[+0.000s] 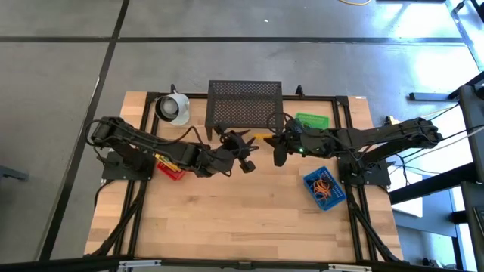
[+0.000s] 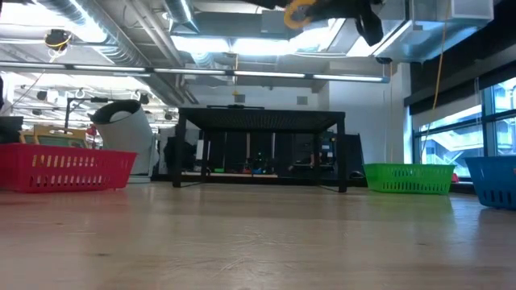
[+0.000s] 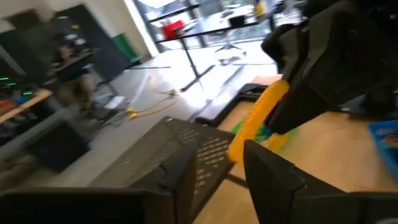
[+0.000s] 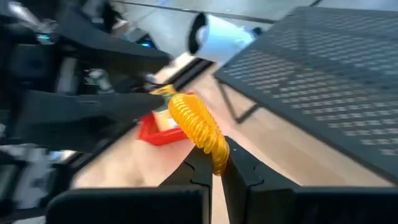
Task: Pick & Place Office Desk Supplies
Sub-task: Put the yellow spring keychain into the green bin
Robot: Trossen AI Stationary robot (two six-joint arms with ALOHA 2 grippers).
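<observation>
Going from the left side of the table (image 1: 227,219): there's a white mug (image 1: 172,108) at the back corner and a red bin (image 1: 169,171) just in front of it, tucked under the left arm. That arm reaches toward the middle, and the left gripper (image 1: 246,153) hangs in the air in front of a black mesh stand (image 1: 244,104). In its wrist view the two fingers (image 3: 273,186) stand apart with a clear gap between them, so we call it open and holding nothing.

The bit we care about is the yellow coil (image 4: 198,129). It's up off the table, right between the two grippers. One end sits just above the gap of the left fingers, and we can't tell if it touches them. The other end is pinched in the right gripper (image 1: 278,153), whose fingers are closed tight on it. From table height, the coil and that gripper show only at the very top, well clear of the wood.

Further right, a green bin (image 1: 314,119) sits at the back next to the stand. A blue bin (image 1: 308,181) sits nearer the front under the right arm, with a tangle of orange loops (image 1: 325,187) in it.
</observation>
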